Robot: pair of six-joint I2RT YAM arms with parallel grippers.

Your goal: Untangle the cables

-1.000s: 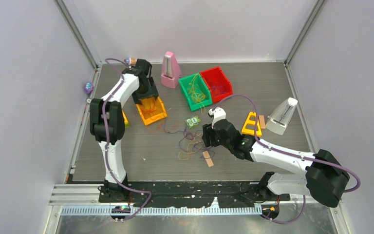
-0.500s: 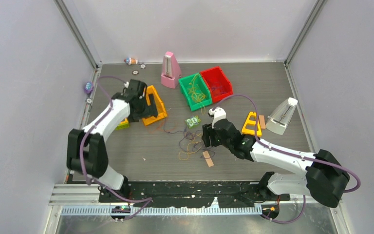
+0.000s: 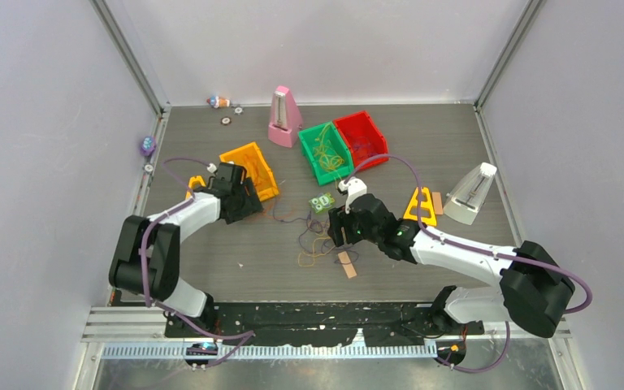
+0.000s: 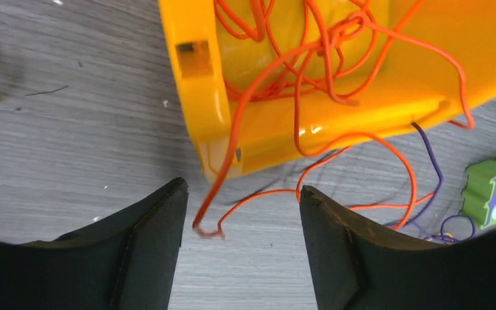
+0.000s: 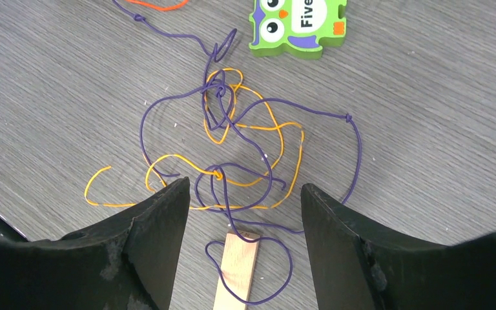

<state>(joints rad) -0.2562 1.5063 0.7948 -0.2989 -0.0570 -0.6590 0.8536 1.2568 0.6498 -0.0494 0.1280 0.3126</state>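
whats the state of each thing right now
left gripper: open, holding nothing
right gripper: open, holding nothing
orange cables: spilling out of the orange bin
purple and yellow cables: knotted together on the table
green bin: holds yellow-green cables

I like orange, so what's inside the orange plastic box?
Thin orange cables, piled in a tangle; one trails over the box's rim onto the grey wooden table. Whatever lies beneath them is covered.

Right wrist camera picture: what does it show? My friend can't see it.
Thin purple and yellow-orange cables lie knotted on the grey table, at the tips of the open right claw. A green owl tile marked "Five" sits beyond them, and a purple loop crosses a small wooden stick nearer the camera.
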